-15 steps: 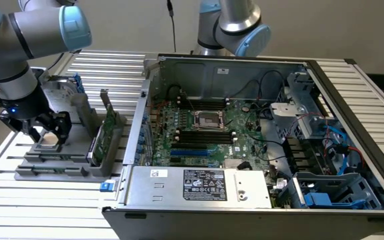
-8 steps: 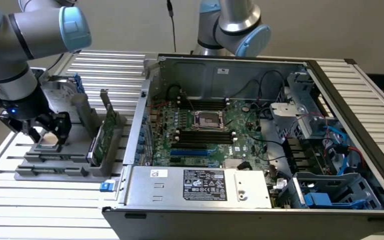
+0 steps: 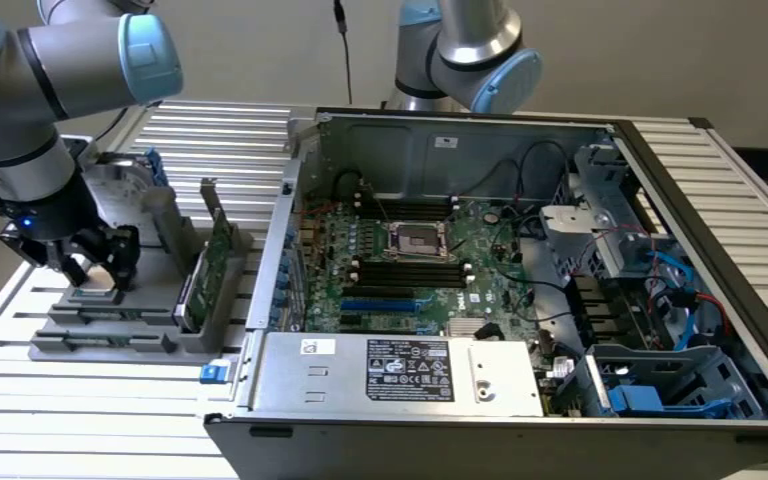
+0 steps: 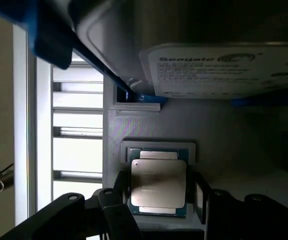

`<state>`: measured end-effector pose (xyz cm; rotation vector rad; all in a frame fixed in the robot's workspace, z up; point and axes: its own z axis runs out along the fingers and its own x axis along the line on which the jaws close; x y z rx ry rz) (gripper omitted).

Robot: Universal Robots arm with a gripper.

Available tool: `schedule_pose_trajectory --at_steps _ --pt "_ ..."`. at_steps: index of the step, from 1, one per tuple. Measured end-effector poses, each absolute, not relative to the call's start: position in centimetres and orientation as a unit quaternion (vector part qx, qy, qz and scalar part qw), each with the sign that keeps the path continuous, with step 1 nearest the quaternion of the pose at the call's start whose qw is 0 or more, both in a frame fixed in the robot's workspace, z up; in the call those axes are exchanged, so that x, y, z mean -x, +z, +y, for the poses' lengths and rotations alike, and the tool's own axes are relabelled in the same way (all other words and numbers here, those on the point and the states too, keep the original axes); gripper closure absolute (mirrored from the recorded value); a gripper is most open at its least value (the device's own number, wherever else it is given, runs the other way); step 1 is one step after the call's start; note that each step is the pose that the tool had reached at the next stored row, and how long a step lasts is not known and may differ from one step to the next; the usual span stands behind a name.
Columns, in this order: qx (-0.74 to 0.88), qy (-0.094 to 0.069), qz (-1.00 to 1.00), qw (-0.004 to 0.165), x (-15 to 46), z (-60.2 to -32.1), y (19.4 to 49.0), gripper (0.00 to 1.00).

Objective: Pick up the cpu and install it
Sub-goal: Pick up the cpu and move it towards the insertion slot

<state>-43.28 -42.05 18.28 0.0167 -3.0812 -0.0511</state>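
Cpu (image 4: 158,183): small flat square, silvery-grey top, greenish rim

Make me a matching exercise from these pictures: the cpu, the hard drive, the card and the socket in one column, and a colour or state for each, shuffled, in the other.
1. cpu
2. hard drive
3. card
4. socket

A. green, standing on edge
B. empty, inside the case
C. silvery top, lying flat
D. white label

Pairs: 1-C, 2-D, 3-A, 4-B
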Motion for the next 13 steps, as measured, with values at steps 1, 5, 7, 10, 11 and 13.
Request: schedule_pose_trajectory --at_steps 1,5,7,10,11,13 --pt "-0.005 -0.017 -0.999 0.030 43.28 -42.05 18.28 0.40" --pt "-0.005 -0.017 -0.999 0.030 43.28 -42.04 18.29 0.45" --pt "-0.005 -0.017 -0.999 0.030 43.28 -42.04 18.29 0.45" --pt "-0.005 -0.017 -0.999 0.030 43.28 -42.04 18.28 0.45" --pt "-0.005 -0.017 -0.999 0.030 43.28 -42.04 18.28 0.45" --pt "-0.005 -0.017 -0.999 0.030 43.28 -42.05 18.28 0.45"
